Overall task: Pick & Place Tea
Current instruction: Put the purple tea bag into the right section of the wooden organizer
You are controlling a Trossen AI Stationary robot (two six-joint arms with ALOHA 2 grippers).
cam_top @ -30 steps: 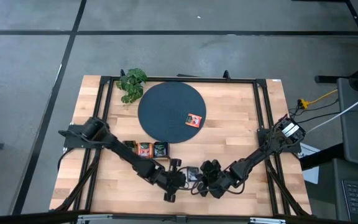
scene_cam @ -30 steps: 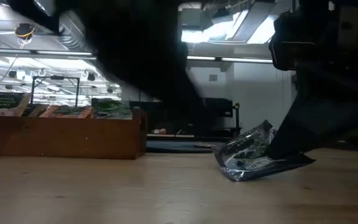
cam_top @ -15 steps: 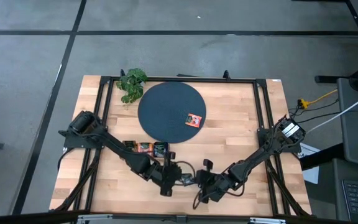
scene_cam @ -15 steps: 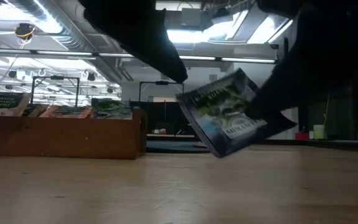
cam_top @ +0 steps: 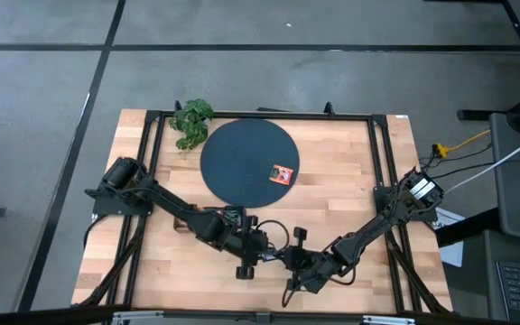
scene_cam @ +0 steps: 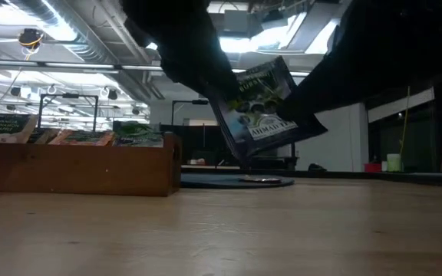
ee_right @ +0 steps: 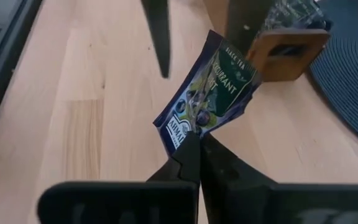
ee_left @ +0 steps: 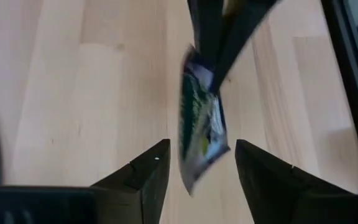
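A pale butcher-block wooden table (cam_top: 350,181) fills the scene, set on a grey floor, with a lit workshop ceiling showing beyond it in the low view. The landmark is the round dark woven disc (cam_top: 249,162) on the table's far half. One small orange-red square sachet (cam_top: 283,173) lies on that disc near its right edge. A leafy green plant (cam_top: 190,122) sits just beyond the disc's left rim, and a brown wooden compartment tray (scene_cam: 75,170) holding more sachets stands on the near side of the disc, toward the left arm.

On the near side of the disc, close to the table's front edge, the two arms meet. The right gripper (ee_right: 197,146) is pinched tight on one corner of a dark foil tea sachet with a green and white label (ee_right: 207,93), holding it lifted clear of the wood and tilted. The left gripper (ee_left: 196,163) has its fingers spread wide, one either side of the sachet's free edge, not touching it as far as the left wrist view shows.

This looks like a hand-over between the arms. To do it well, the left fingers should close squarely on the sachet's flat faces, well away from the right pinch, and the right should let go only once that grip is firm. Then carry it to the brown tray, with the other sachets.
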